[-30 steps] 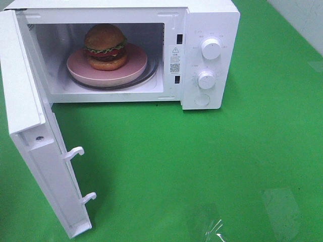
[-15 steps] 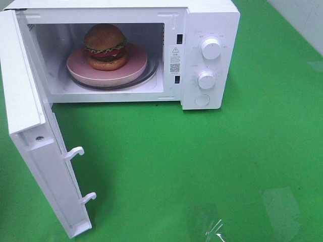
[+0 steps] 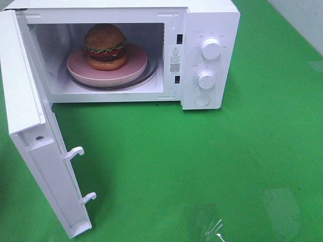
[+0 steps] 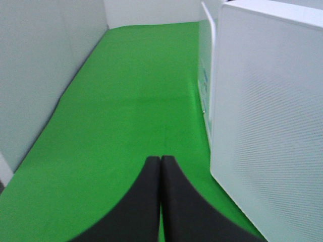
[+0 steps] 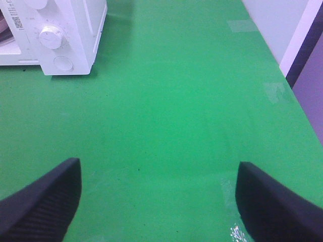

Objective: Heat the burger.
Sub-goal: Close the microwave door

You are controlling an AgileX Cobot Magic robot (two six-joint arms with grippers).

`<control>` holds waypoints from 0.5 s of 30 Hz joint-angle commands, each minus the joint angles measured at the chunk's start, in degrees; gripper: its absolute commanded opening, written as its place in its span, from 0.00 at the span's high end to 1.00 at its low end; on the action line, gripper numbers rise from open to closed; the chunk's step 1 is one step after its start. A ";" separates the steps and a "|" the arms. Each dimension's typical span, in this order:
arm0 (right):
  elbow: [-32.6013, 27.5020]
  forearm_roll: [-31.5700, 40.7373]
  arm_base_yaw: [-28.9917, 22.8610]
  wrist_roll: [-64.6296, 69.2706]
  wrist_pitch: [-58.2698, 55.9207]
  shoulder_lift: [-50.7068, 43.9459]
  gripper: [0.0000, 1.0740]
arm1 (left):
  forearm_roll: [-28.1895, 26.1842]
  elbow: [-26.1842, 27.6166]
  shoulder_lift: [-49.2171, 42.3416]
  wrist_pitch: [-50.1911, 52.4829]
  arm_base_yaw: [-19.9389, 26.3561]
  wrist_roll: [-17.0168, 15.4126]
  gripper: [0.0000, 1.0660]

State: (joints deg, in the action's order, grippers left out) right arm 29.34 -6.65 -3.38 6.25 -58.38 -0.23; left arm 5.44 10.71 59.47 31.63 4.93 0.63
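**A:** Where's the burger (image 3: 105, 46)?

**B:** Inside the microwave (image 3: 212, 20), on its plate (image 3: 136, 68), well ahead of the released, empty right pincer (image 5: 159, 170).

**A:** And the open door (image 4: 267, 116)?

**B:** Just beside the clenched left pincer (image 4: 160, 160). Push its outer face flatly and slowly until it latches.

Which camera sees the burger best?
The exterior high view: the burger sits in full sight on the pink plate inside the open microwave. The left wrist view shows only the door; the right wrist view the microwave's knobs and button, no burger.
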 commanded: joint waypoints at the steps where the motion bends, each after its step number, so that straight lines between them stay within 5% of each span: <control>1: -0.11 -0.11 0.34 0.74 0.74 -1.49 0.31 | 9.40 -0.06 4.98 7.73 -0.17 -7.28 1.00; 8: -0.11 -0.11 0.34 0.74 0.74 -1.49 0.31 | 17.88 0.69 13.18 16.50 -0.57 -13.01 1.00; 15: -0.11 -0.11 0.34 0.74 0.74 -1.49 0.31 | 18.45 3.78 19.77 18.05 -7.28 -11.17 1.00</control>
State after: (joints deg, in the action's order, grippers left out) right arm 29.34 -6.65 -3.38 6.25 -58.38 -0.23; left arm 23.72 13.41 78.38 48.53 -0.69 -11.23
